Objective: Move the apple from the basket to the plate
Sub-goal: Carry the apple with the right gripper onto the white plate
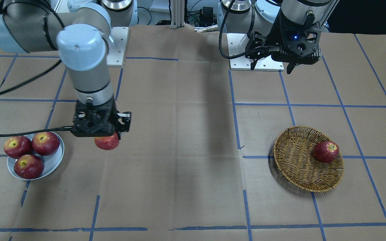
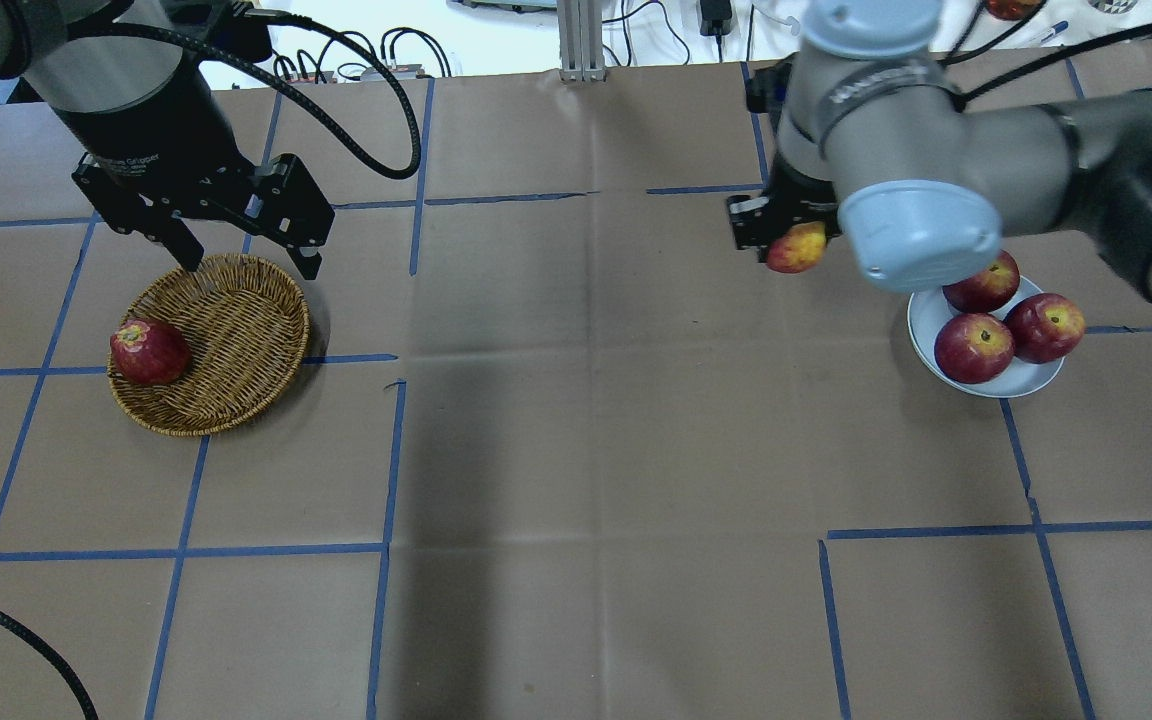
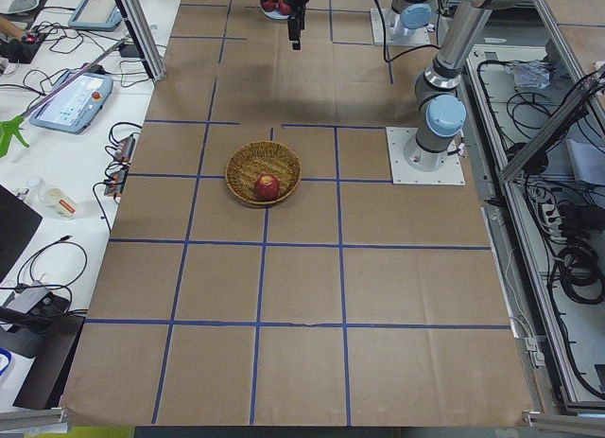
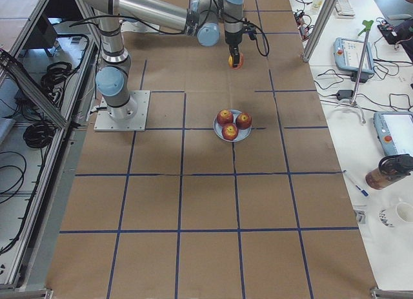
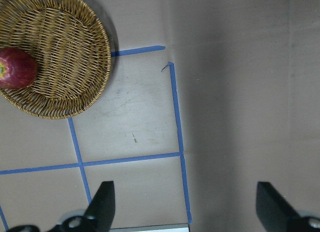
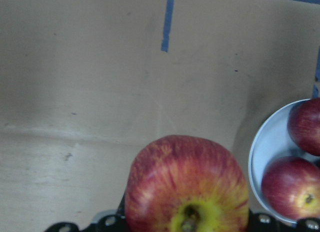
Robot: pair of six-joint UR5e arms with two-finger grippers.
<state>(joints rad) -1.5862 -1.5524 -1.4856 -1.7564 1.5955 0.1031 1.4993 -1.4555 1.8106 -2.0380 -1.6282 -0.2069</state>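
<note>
My right gripper (image 1: 107, 139) (image 2: 786, 245) is shut on the apple (image 1: 107, 142) (image 2: 796, 249) (image 6: 186, 184), streaky orange-red with a yellow patch, and holds it above the table beside the plate (image 1: 55, 162) (image 2: 924, 325) (image 6: 265, 142). The pale plate holds three darker red apples (image 1: 28, 166) (image 2: 974, 348). The wicker basket (image 1: 297, 174) (image 2: 236, 330) (image 5: 65, 66) holds one dark red apple (image 1: 326, 152) (image 2: 148, 352) (image 5: 16, 67). My left gripper (image 2: 244, 252) (image 5: 185, 202) is open and empty, raised above the table beside the basket.
Brown paper with blue tape grid lines covers the table (image 2: 576, 450). Both arm bases (image 1: 117, 47) stand on white plates at the robot side. Operator gear lies off the table edges in the side views.
</note>
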